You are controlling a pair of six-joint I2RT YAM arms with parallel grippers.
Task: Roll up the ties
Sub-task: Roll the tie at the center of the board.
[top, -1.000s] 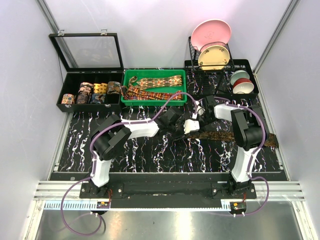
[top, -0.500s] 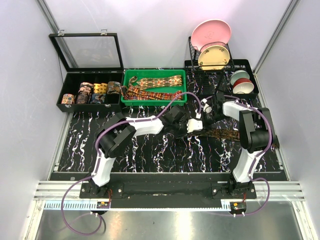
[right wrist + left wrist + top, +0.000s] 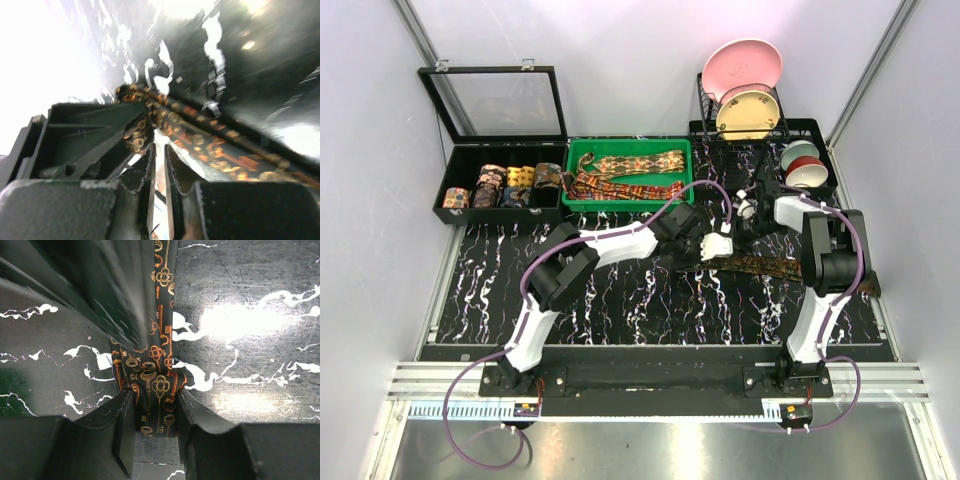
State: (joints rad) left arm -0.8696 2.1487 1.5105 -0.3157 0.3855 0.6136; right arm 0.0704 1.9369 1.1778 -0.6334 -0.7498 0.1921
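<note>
A dark tie (image 3: 775,267) with gold and orange keys lies along the marble table (image 3: 620,300), running right from the middle. My left gripper (image 3: 717,246) is at its left end. In the left wrist view the tie (image 3: 161,357) fills the gap between the fingers (image 3: 122,422), and my left gripper (image 3: 155,402) is shut on its narrow end. My right gripper (image 3: 740,232) hovers just behind that end. In the right wrist view my right gripper (image 3: 159,149) shows a thin slit with nothing in it, and the bunched tie (image 3: 200,131) lies just past its tips.
A green tray (image 3: 578,152) behind the middle holds flat ties (image 3: 640,163). A black case (image 3: 455,165) with its lid up holds several rolled ties (image 3: 505,186). A dish rack (image 3: 705,110) with plates and bowls (image 3: 802,165) stands at the back right. Purple cables (image 3: 665,205) loop over the arms.
My left gripper has slid right along the tie's end. My right gripper has drawn back toward the dish rack and its jaws have parted a little.
</note>
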